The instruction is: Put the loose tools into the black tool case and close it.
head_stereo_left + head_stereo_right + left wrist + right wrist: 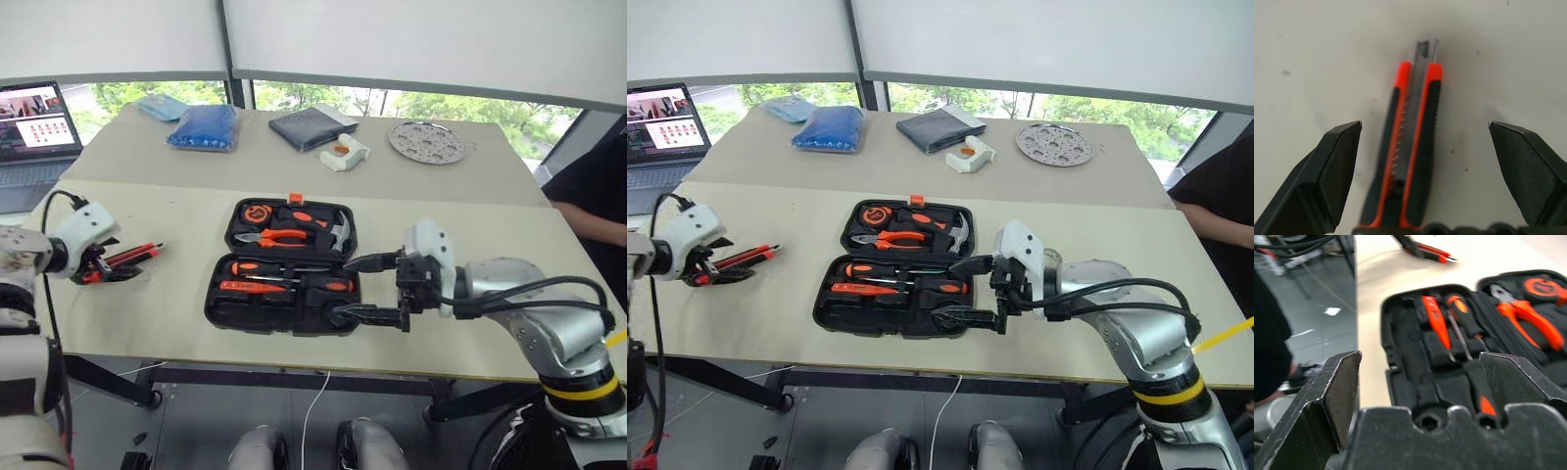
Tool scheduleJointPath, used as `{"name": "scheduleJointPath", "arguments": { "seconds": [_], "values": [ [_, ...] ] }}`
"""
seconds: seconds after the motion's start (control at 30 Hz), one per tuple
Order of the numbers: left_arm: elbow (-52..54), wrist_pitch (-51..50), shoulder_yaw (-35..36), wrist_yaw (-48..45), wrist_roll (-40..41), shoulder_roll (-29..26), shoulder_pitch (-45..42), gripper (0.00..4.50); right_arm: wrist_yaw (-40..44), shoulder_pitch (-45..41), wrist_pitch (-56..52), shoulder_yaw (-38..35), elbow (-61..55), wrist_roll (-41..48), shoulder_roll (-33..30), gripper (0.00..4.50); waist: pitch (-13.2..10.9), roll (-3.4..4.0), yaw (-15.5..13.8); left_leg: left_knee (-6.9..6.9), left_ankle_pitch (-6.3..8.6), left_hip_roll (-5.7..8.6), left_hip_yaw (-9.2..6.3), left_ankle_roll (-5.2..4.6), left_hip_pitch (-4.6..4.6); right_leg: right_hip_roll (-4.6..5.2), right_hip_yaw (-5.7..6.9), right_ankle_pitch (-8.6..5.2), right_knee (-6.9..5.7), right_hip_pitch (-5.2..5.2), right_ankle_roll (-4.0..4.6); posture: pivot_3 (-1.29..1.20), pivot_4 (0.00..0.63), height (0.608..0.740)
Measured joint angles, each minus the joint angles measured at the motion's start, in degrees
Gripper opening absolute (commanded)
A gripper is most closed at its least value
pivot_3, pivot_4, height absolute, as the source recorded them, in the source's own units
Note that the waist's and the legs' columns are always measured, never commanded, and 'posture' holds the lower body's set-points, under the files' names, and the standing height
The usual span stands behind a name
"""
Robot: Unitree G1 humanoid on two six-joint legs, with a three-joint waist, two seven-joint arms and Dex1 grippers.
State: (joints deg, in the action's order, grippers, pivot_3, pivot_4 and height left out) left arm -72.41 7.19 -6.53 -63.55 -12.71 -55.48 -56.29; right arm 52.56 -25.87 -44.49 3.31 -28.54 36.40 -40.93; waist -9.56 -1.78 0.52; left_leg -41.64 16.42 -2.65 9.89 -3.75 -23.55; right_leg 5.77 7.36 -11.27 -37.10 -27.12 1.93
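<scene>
Head views: black tool case (281,264) open mid-table, 2 screwdrivers (284,267) seated; no writing legible | left gripper (110,268) jaws apart over utility knife (132,255) on table left of case | right gripper (364,289) jaws apart at case's right edge, empty | left wrist: knife between spread fingers (1327,171), untouched | right wrist: case, tester screwdriver (1436,323) seated

Silver-grey jointed right arm (529,294) with a yellow band, white wrist housings, looping black cables, and matte black two-fingered pincers, left pincer (98,266) and right pincer (367,289).
</scene>
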Motion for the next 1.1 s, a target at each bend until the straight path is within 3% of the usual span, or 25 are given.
{"name": "scheduleJointPath", "arguments": {
  "seconds": [0.13,0.23,0.33,0.57,0.67,0.87,1.0,1.1],
  "values": [
    [-2.32,-2.03,-1.34,2.06,-2.19,1.08,-2.33,4.46,-2.24,2.12,-1.85,-2.30,-3.14,1.20,-0.91,4.50,0.00,0.00,0.11,-0.01,0.00,-0.01,0.00,0.00,0.14,0.03,-0.12,-0.04,-0.07,0.05,-0.06,0.00,0.150,0.718],
    [-2.78,-3.65,-1.69,2.94,-3.10,1.73,-2.83,3.73,-3.25,2.64,-2.76,-3.50,-4.41,2.75,-1.50,4.50,0.00,0.01,0.18,-0.01,0.03,-0.02,-0.01,-0.05,0.24,0.11,-0.16,-0.03,-0.11,0.08,-0.07,0.00,0.150,0.718],
    [-3.19,-5.18,-1.48,4.41,-3.15,1.94,-3.24,2.43,-4.32,2.55,-3.59,-4.36,-5.08,3.33,-1.83,4.50,0.00,0.00,0.27,-0.06,0.03,-0.08,-0.03,-0.07,0.27,0.33,-0.16,0.03,-0.15,0.10,-0.06,0.00,0.150,0.718],
    [-3.71,-7.90,-0.03,2.08,-2.59,1.30,-4.14,0.16,-5.19,2.26,-3.75,-4.34,-5.12,4.36,-2.04,4.50,0.01,0.00,0.19,-0.08,0.04,-0.03,0.00,-0.10,0.17,0.14,-0.14,0.03,-0.16,0.06,-0.01,0.00,0.150,0.718],
    [-3.70,-8.66,0.98,-0.93,-1.60,1.04,-4.64,0.12,-5.14,2.03,-3.74,-4.05,-5.08,4.47,-2.03,4.50,0.00,-0.01,0.21,-0.12,0.08,-0.01,0.01,-0.16,0.08,0.13,-0.12,0.03,-0.11,0.04,-0.03,0.00,0.150,0.718],
    [3.36,-8.88,2.54,-15.83,2.05,-1.67,-5.70,0.12,-4.31,1.29,-3.51,-2.63,-4.25,4.40,-1.57,4.50,-0.07,-0.16,0.20,-0.19,0.09,-0.01,-0.01,-0.17,-0.07,0.11,-0.09,0.02,-0.07,-0.04,-0.04,0.00,0.150,0.718],
    [21.91,-15.63,4.57,-23.37,7.62,-3.64,4.52,0.12,-3.99,0.64,-3.19,-1.25,-3.42,4.16,-0.75,4.50,-0.07,-0.13,0.32,-0.19,0.08,0.01,0.00,-0.17,0.01,0.21,-0.15,0.02,-0.12,-0.03,-0.03,0.00,0.150,0.718],
    [34.61,-21.66,5.22,-23.83,10.34,-3.72,14.60,0.12,-3.87,0.36,-2.89,-0.77,-3.36,3.91,-0.52,4.50,-0.06,-0.13,0.57,-0.20,0.08,-0.03,0.00,-0.16,0.02,0.23,-0.18,0.01,-0.12,-0.03,-0.05,0.00,0.150,0.718]
  ]
}}
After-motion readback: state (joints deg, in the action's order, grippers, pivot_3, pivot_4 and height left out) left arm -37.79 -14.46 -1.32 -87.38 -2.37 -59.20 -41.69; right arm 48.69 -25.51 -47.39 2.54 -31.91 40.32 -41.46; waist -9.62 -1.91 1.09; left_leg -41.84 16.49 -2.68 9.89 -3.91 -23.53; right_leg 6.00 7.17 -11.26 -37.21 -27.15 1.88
